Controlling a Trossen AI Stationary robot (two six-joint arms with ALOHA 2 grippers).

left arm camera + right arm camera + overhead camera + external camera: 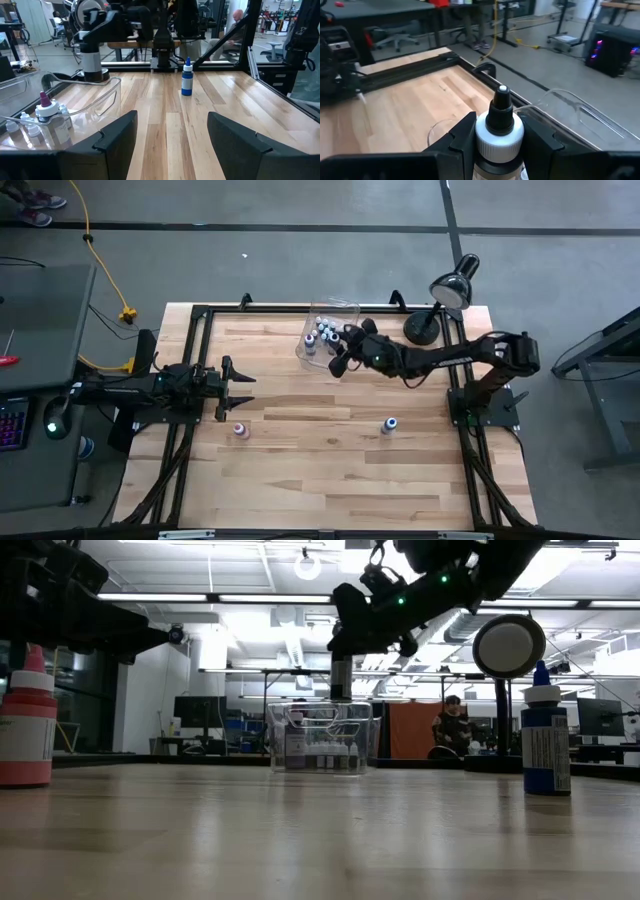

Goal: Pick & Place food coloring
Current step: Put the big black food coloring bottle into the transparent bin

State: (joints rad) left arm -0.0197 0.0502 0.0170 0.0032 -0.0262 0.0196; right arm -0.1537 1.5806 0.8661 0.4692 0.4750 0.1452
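right gripper (pixel 500 137) pinches a black-tipped bottle (pixel 500 125) above the wooden table (pixel 330 470) (left gripper (pixel 232 388) spread).

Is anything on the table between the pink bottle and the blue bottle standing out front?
No. In the high view, only bare wood lies between the pink bottle and the blue bottle; the low view agrees.

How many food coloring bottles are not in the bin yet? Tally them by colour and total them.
pink bottle: 1
blue bottle: 1
white-capped bottle, held in the right gripper: 1
Total: 3
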